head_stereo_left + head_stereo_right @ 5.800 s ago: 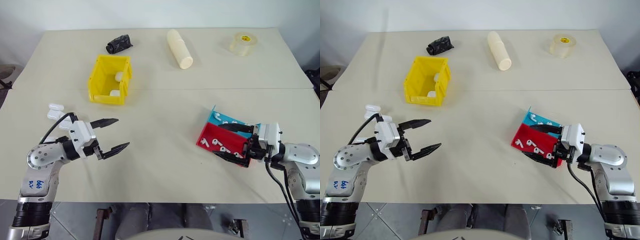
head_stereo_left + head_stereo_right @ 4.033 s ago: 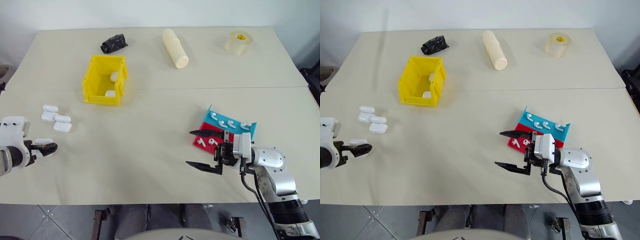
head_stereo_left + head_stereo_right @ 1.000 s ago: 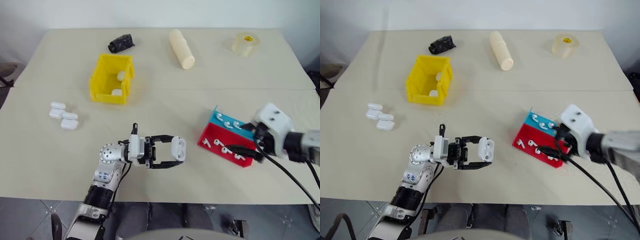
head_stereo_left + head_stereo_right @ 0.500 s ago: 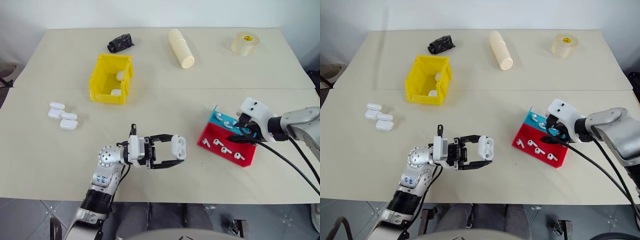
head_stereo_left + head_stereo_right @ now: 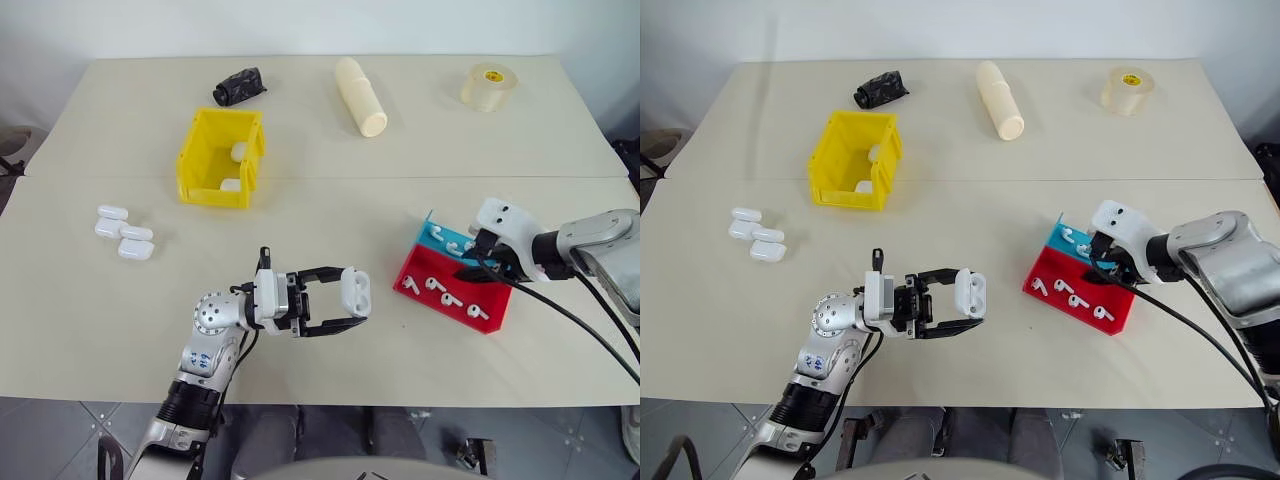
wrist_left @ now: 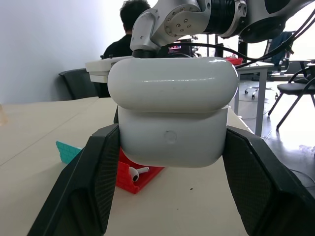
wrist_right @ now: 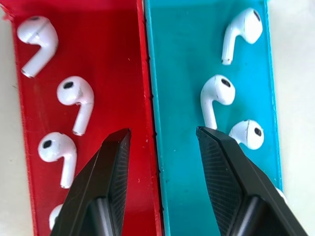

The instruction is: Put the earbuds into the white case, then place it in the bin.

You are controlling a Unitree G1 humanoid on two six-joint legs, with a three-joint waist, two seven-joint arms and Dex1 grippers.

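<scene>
Holding the white case tight between its two black fingers, the left gripper hovers over the front middle of the table, pointing to the right. The case's lid looks open in the left wrist view. The right gripper points down at two trays, one red and one blue, which sit side by side near the right edge. Its fingers are partly apart and hold nothing, with one tip over each tray. Small white earbuds lie in both trays. The yellow bin sits far back on the left with white things inside. Two more white cases lie left of it, nearer the front
</scene>
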